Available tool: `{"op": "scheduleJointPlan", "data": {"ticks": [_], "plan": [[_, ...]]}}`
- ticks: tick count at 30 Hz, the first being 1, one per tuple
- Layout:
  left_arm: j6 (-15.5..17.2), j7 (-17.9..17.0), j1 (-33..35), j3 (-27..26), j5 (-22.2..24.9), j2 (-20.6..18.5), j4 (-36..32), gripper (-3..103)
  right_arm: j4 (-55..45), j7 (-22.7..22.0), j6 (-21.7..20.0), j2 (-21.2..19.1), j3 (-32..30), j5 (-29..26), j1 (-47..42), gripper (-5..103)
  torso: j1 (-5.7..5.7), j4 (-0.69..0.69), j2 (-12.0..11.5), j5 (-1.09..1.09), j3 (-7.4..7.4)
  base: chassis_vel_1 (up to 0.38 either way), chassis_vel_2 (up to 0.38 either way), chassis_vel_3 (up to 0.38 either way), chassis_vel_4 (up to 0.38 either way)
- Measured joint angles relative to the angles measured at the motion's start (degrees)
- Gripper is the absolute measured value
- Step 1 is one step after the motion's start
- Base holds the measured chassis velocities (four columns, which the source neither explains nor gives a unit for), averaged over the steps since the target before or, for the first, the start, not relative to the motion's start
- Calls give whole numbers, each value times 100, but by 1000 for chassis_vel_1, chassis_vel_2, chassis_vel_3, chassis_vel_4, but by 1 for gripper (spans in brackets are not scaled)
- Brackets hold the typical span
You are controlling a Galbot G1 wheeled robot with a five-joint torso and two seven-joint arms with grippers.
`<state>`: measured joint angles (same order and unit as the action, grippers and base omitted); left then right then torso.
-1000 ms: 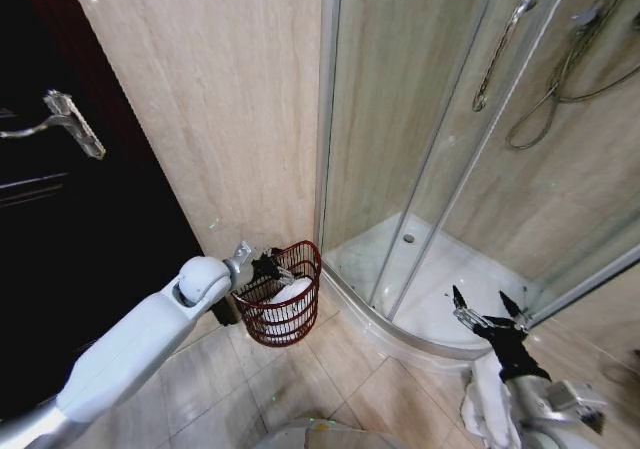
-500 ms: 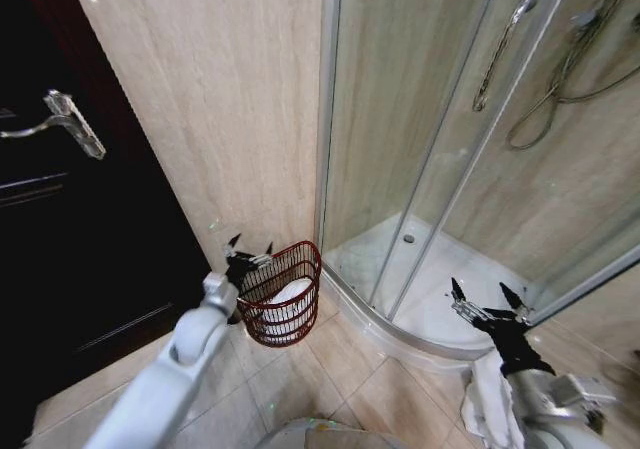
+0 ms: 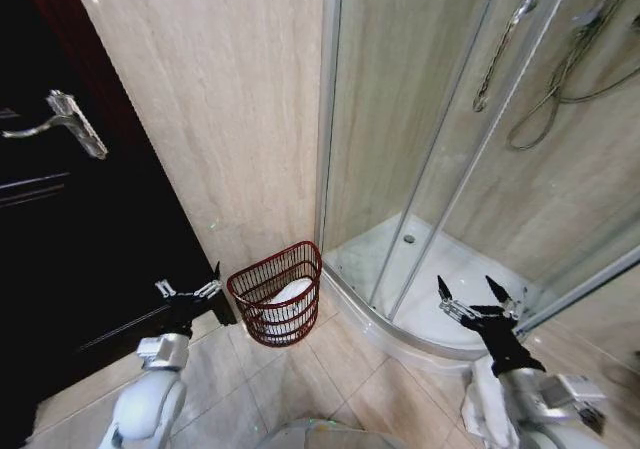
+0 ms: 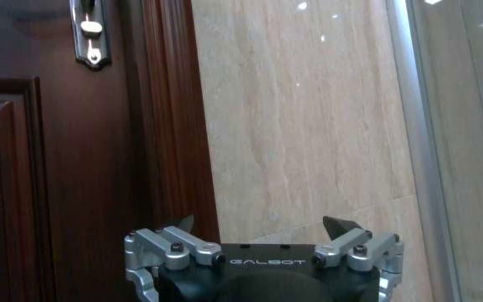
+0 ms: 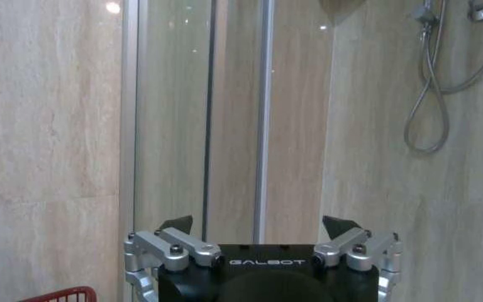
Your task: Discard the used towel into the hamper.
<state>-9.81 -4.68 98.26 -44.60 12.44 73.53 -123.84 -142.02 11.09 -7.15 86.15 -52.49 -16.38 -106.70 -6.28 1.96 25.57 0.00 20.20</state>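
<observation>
Towel (image 3: 287, 296) lies white inside the red hamper (image 3: 277, 291) at lower centre, so the task looks done. Left pincer (image 3: 187, 290) and right pincer (image 3: 471, 299), lower corners, gape empty.

Head view high, angled down; wrist views low, level toward door (image 4: 57, 157) and shower glass (image 5: 199, 126).

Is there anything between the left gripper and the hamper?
No. In the head view the open left gripper and the hamper are separated by bare floor tile and the door's dark edge.
</observation>
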Motion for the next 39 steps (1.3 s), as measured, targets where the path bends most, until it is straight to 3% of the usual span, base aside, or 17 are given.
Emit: {"op": "scheduleJointPlan", "data": {"ticks": [39], "plan": [[147,93,-352,181,-116,-197,271,100,384,1,127,17,-102,77,55,100,0,0,-1,-1,1,28,-87,-30,87]]}}
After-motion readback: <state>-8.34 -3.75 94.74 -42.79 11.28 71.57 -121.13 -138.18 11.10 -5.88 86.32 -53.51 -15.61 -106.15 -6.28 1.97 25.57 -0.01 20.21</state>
